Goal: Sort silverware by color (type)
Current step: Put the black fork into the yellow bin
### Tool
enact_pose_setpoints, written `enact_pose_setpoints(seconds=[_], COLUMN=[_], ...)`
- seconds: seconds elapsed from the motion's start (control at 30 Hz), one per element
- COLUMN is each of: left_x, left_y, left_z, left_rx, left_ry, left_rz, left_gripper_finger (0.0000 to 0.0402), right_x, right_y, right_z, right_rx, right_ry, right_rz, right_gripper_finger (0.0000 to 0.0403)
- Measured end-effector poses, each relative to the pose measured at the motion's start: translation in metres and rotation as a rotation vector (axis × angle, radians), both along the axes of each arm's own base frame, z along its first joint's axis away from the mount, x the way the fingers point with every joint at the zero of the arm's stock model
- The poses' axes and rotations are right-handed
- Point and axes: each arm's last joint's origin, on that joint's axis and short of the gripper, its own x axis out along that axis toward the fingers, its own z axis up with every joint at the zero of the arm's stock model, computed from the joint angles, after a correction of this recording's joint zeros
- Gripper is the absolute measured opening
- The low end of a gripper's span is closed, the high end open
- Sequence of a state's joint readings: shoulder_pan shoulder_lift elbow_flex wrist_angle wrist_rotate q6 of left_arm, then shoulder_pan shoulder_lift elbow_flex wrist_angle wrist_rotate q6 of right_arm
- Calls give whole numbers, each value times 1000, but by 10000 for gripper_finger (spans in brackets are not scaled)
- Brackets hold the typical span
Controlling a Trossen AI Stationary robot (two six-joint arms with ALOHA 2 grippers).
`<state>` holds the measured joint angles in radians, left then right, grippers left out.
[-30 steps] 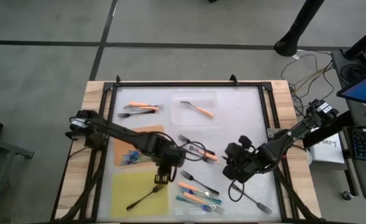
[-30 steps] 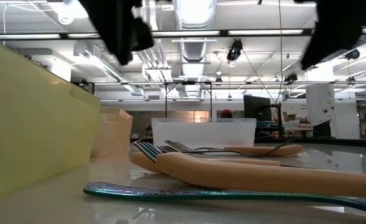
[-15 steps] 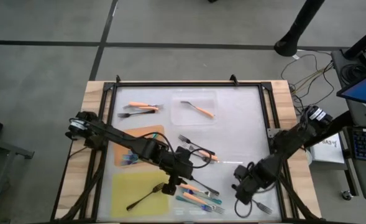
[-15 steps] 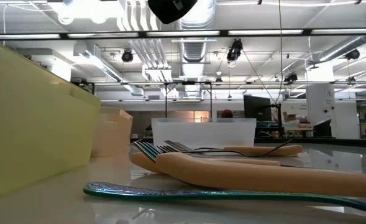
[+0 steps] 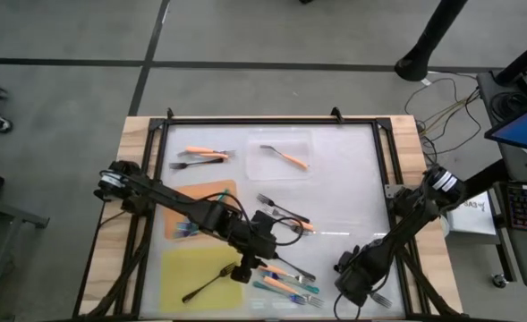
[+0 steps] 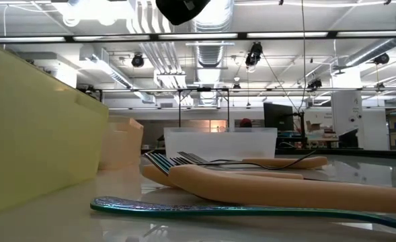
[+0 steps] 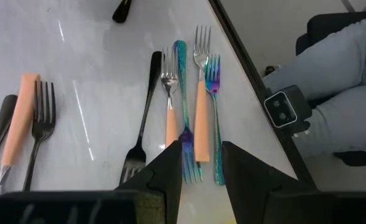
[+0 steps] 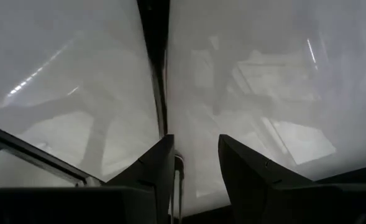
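We have the left claw [image 5: 246, 267] well above the near middle of the table [image 5: 352, 179], its fingers [image 7: 170, 163] parted and empty, poised above the loose cluster of forks [image 7: 186, 106]. In the left wrist view the gap between the fingers lines up on a teal-handled fork [image 7: 184, 93] lying between two orange-handled forks [image 7: 201, 118], with a black fork [image 7: 146, 106] just beside them.

Our right claw [image 5: 356, 284] sits at the near right corner, over a fork with a dark handle [image 5: 370, 291]; its fingers [image 8: 155, 167] stand apart with the dark handle [image 8: 160, 68] running between them, but we cannot tell whether they touch it.

Sorting is partly done, we judge: teal forks lie on the orange bin [image 5: 216, 190], a black fork [image 5: 208, 283] on the yellow bin [image 5: 178, 268], one orange fork in the clear tray [image 5: 285, 143], more by the far left corner.

We are in the picking step. Next, each claw needs to drop squarely over one handle and close without snagging the neighbours, which lie almost touching.
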<state>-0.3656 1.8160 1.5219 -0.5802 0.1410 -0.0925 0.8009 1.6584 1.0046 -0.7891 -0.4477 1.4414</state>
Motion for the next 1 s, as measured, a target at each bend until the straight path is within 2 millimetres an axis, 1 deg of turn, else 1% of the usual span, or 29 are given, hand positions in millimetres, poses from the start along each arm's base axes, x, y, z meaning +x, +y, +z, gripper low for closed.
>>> enact_pose_setpoints(seconds=[0.2, 0.3, 0.8, 0.9, 1.0], left_x=[0, 0, -2, -2, -2], left_y=[0, 0, -1, -2, -4], left_z=[0, 0, -1, -1, 0], left_rx=[1, 2, 10, 8, 5], left_ry=[0, 2, 11, 10, 4], left_rz=[-1, -1, -9, -11, -14], left_gripper_finger=[93, 93, 93, 93, 93], right_x=[3, 5, 8, 9, 9], right_y=[2, 4, 6, 5, 4], right_z=[9, 9, -17, -24, -29], right_rx=[43, 56, -8, -31, -64], right_ry=[-68, -102, -91, -70, -68], right_rz=[-1, -1, 67, 61, 60], right_gripper_finger=[116, 116, 114, 96, 57])
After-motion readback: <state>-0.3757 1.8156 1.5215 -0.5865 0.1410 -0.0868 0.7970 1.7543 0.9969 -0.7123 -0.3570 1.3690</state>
